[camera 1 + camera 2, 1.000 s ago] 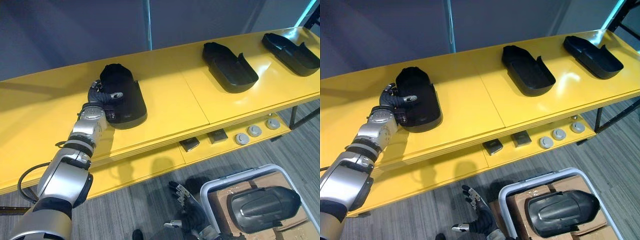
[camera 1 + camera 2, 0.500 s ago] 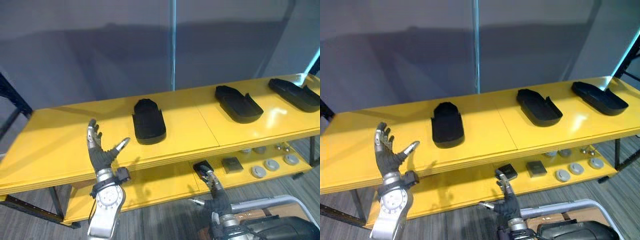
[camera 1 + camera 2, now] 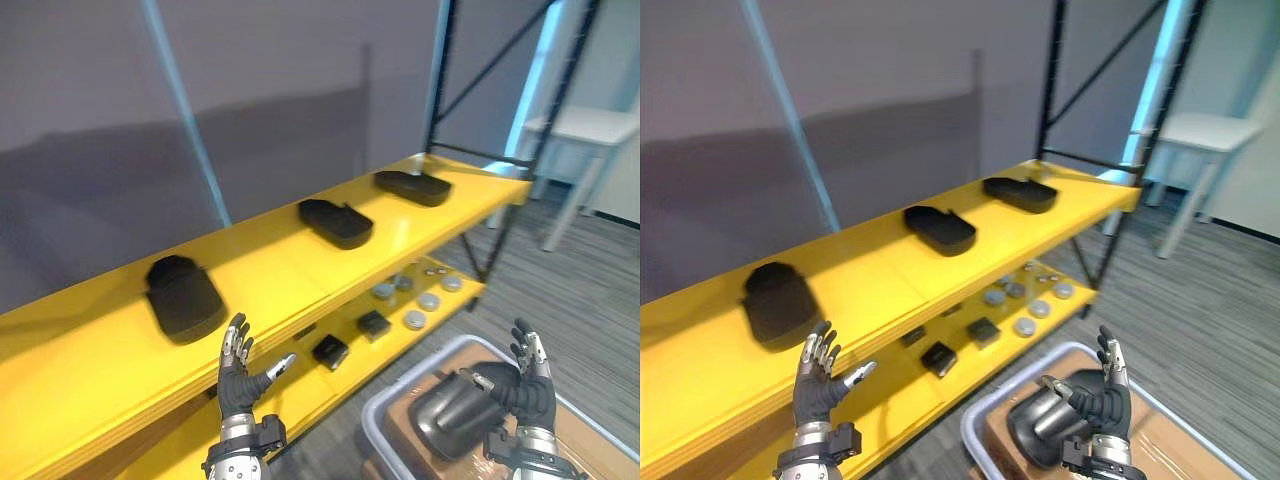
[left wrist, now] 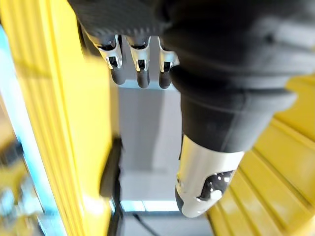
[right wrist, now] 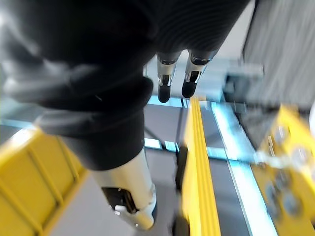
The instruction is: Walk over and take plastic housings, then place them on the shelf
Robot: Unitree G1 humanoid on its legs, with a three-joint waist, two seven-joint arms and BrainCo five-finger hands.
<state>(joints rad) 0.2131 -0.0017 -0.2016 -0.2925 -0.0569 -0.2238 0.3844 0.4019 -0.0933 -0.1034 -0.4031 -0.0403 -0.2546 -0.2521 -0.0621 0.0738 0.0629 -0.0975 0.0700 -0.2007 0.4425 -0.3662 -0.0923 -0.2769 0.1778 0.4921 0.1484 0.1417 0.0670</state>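
Observation:
Three black plastic housings lie on the yellow shelf's (image 3: 270, 290) top board: one at the left (image 3: 181, 297), one in the middle (image 3: 337, 222), one near the far end (image 3: 412, 187). A fourth housing (image 3: 448, 412) rests on cardboard inside a grey-rimmed bin (image 3: 385, 412) on the floor. My left hand (image 3: 239, 376) is raised in front of the shelf's edge, fingers straight, holding nothing. My right hand (image 3: 526, 384) is held upright just right of the bin's housing, open too, its thumb toward the housing.
The lower board carries small black blocks (image 3: 329, 350) and grey discs (image 3: 416, 320). A black rack upright (image 3: 440, 80) stands at the shelf's far end. Beyond it is a white table (image 3: 590, 128) on grey carpet.
The camera has swung and pulled back from the shelf. My left hand moved away from the left housing and drew back, open. My right hand has risen beside the bin.

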